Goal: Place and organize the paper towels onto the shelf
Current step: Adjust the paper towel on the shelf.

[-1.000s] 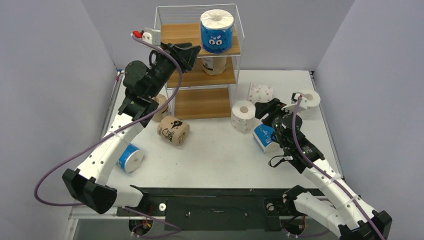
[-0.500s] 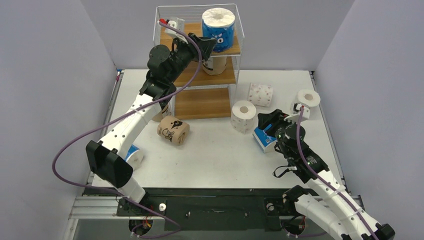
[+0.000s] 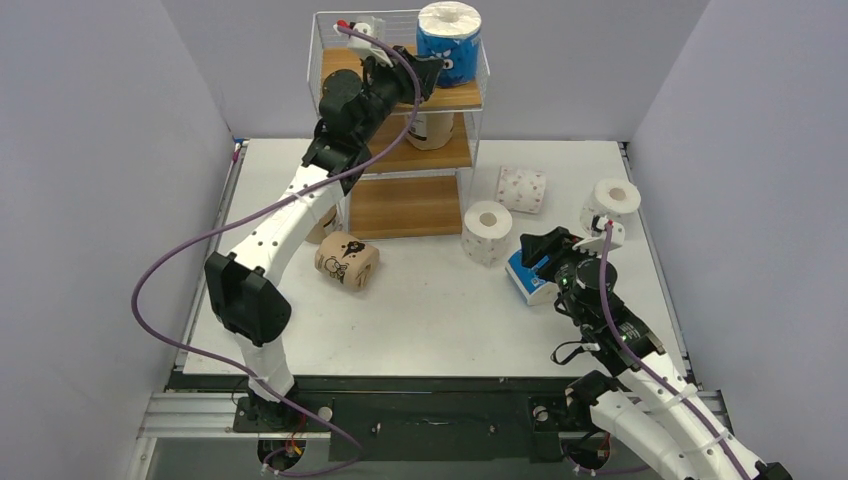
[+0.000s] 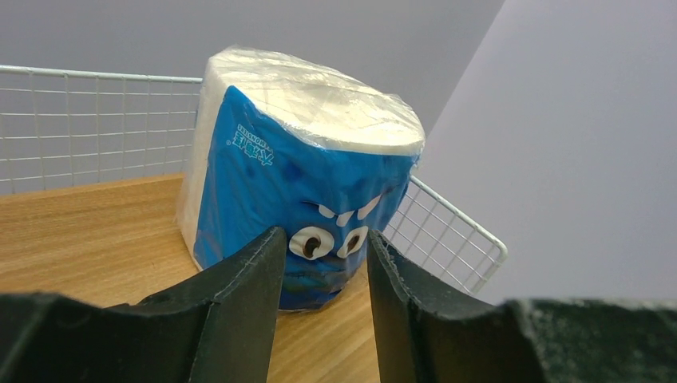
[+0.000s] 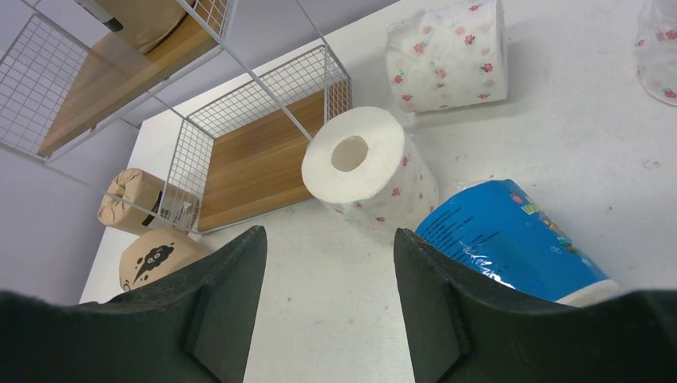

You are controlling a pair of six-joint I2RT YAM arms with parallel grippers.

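- Blue roll (image 4: pixel 303 199) upright on shelf (image 3: pixel 400 205), top tier, far right corner.
- Left gripper (image 4: pixel 325 239) just in front of it, jaws narrowly apart, empty.
- Right gripper (image 5: pixel 327 239) above table (image 3: pixel 430 310), jaws apart, empty; second blue roll (image 5: pixel 519 239) lies beside it.

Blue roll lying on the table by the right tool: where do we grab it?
Blue roll lies on its side, curved wrap facing up. Probably come from above, right tool straddling the wrap mid-length, since the flat ends face sideways.
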